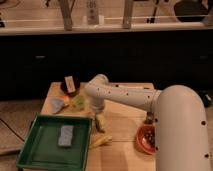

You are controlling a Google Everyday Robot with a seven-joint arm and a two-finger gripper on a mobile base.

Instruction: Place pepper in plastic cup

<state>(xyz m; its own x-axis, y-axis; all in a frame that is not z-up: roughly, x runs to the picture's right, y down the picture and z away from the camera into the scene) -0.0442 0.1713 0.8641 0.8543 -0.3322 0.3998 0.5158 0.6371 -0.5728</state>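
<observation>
Wooden table [125,125] fills mid-frame: green tray [42,150] lower left, plastic cup [78,101] above it to the right, then the gripper [98,119] hanging with fingers apart over the pepper [100,127], which lies just left of centre.

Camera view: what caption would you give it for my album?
The robot's gripper hangs low over the wooden table, near the plastic cup and a green tray.

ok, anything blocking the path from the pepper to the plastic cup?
Nothing visible. The gripper hangs right over the pepper beside the green tray; the plastic cup sits up-left of it, with only bare table between them.
</observation>
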